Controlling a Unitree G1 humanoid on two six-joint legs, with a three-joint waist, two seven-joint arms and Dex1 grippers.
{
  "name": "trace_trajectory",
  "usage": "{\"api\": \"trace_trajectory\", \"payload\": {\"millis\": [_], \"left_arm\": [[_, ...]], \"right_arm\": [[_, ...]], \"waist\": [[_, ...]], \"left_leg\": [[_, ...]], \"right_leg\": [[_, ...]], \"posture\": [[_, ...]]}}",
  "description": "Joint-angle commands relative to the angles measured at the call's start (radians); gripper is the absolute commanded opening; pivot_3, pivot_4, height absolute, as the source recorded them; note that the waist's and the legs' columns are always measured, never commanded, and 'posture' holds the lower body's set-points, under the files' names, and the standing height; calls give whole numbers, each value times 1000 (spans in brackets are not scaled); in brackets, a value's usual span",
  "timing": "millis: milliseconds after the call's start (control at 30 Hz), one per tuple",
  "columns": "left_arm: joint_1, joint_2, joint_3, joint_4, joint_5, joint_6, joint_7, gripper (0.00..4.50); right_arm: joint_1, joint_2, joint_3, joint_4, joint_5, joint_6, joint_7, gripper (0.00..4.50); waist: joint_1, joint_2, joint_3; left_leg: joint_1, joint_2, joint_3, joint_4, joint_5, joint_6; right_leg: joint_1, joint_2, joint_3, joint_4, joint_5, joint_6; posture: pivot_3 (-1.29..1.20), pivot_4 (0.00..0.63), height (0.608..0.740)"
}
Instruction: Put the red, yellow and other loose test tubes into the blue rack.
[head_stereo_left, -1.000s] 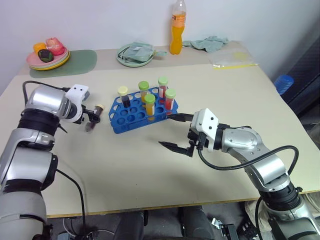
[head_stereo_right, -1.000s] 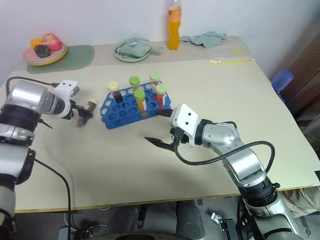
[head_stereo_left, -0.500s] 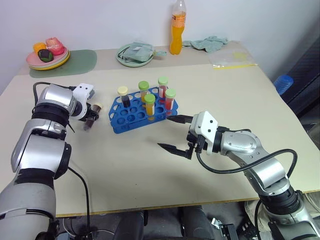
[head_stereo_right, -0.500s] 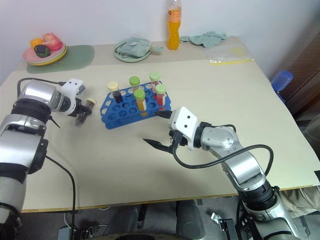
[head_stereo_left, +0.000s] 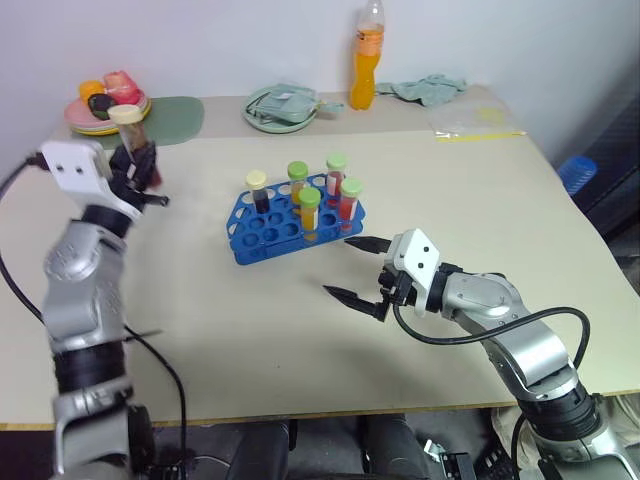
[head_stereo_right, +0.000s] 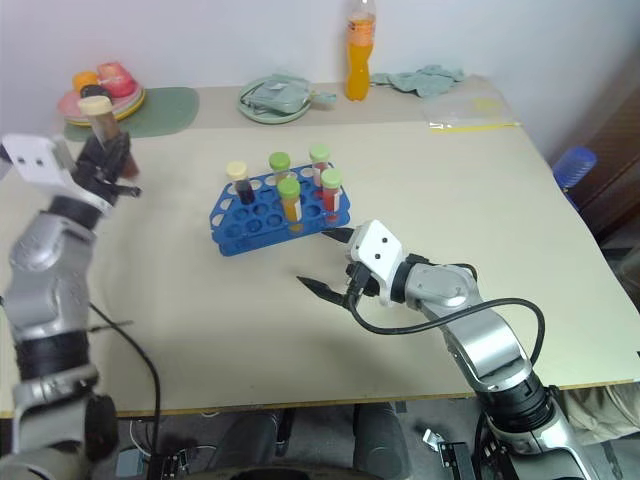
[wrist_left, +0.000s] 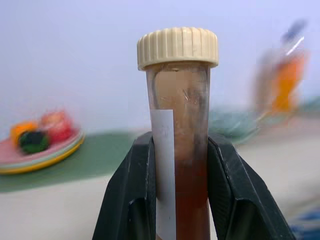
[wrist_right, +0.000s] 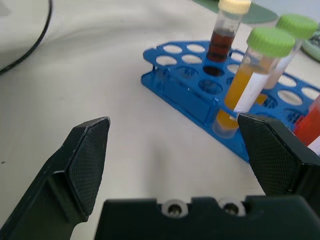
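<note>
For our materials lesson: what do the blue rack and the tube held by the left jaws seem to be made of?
Blue rack: probably moulded plastic, one bright uniform blue, slightly glossy, with neat round holes.
Held tube: clear body, plastic or glass, I cannot tell which; the brownish liquid shows through it. Its cream cap looks like matt plastic with moulded ribs. The white strip looks like a paper label.

An orange bottle (head_stereo_left: 367, 62), green plate (head_stereo_left: 280, 108) and cloth (head_stereo_left: 428, 88) stand behind.
</note>
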Motion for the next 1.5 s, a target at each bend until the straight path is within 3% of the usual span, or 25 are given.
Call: {"api": "trace_trajectory", "payload": {"millis": [33, 200, 500, 1000, 1500], "left_arm": [[78, -56, -136, -206, 32, -21, 10, 768], [132, -179, -284, -186, 155, -84, 85, 768], [90, -253, -396, -13, 330, -227, 158, 768], [-6, -305, -432, 197, 379, -292, 165, 768], [14, -273, -413, 191, 406, -269, 185, 768]], "right_arm": [[3, 9, -32, 4, -8, -34, -14, 4500], [-5, 14, -19, 18, -18, -47, -9, 4500], [19, 38, -2, -15, -35, -34, -32, 4500], [35, 66, 0, -37, -39, -14, -70, 4500], [39, 66, -3, -39, -36, -6, -74, 4500]], "waist": [[4, 0, 0], [0, 0, -1], [2, 1, -1], [-1, 1, -1], [-1, 1, -1]], "left_leg": [[0, 0, 1, 1, 0, 0], [2, -1, 2, 2, -1, 2], [3, -1, 3, 2, -2, 3], [3, -1, 3, 2, -2, 3], [3, -1, 2, 2, -2, 3]], "right_leg": [[1, 0, 0, 0, 0, 0], [4, 1, -1, 0, 0, 0], [4, 2, 0, 0, 0, 0], [5, 2, 0, 0, 0, 1], [5, 2, 0, 0, 0, 1]], "posture": [[0, 150, 740], [0, 150, 740], [0, 150, 740], [0, 150, 740], [0, 150, 740]]}}
